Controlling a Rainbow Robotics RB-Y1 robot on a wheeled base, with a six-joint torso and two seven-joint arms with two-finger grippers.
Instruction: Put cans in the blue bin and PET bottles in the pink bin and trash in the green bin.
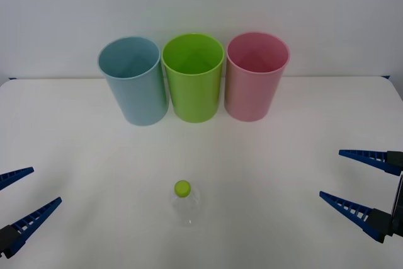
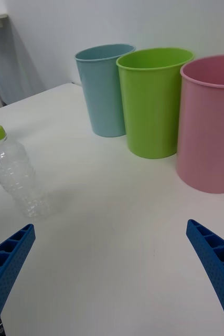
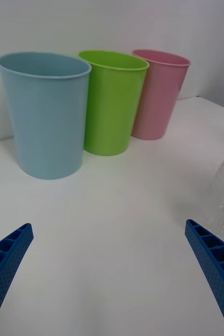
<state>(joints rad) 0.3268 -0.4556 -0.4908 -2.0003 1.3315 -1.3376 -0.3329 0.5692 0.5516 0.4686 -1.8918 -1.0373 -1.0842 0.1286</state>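
Front view: PET bottle (image 1: 186, 205) upright on desk (image 1: 75, 143), centre front, well apart from bins. Blue bin (image 1: 133, 81), green bin (image 1: 193, 78), pink bin (image 1: 255, 77) in row at back. Left claw (image 1: 19, 198) and right claw (image 1: 356, 181) both spread wide, grasping nothing, raised at the sides.

Right wrist view: bottle clear of my fingers, lime cap on; pink bin nearest.

Left wrist view: bottle just at edge.

I judge first step not yet begun. Next: left claw reaches in, closes on bottle body, lifts, carries over pink bin rim.
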